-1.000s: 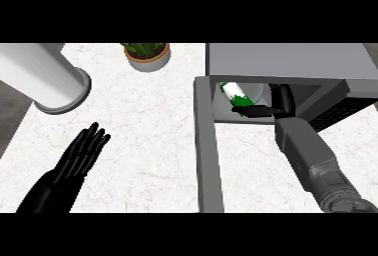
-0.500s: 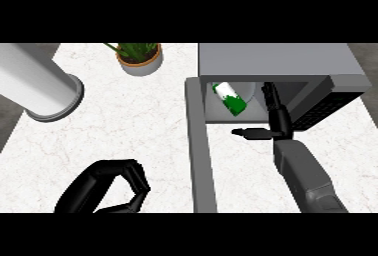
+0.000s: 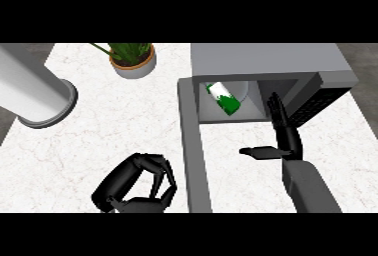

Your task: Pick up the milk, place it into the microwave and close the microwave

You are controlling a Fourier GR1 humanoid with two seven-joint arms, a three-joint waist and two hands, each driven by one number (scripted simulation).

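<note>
One milk carton (image 3: 224, 98) lies tilted inside the single microwave (image 3: 266, 62), in the left part of its open cavity. The carton is white with green markings; whatever is printed on it cannot be read, and no other writing shows anywhere on the microwave or the surface (image 3: 111, 135).

The microwave's door (image 3: 193, 150) stands open, swung out toward the lower edge of the view as a long grey panel running down from the cavity's left corner. The dark control panel sits at the cavity's right side.

The right hand (image 3: 279, 125) reaches up in front of the cavity's right half, fingers straight and pointing toward the microwave, thumb stuck out to the left. It holds nothing and stands apart from the milk carton, which lies further left and deeper in.

The left hand (image 3: 136, 182) is low at the left of the door, over the white marbled surface, its fingers curled inward with nothing between them.

One potted plant (image 3: 133, 57) stands near the far edge of the surface, left of the microwave, in a pale round pot. One large white cylinder (image 3: 33, 95) stands at the left side, well apart from both hands.
</note>
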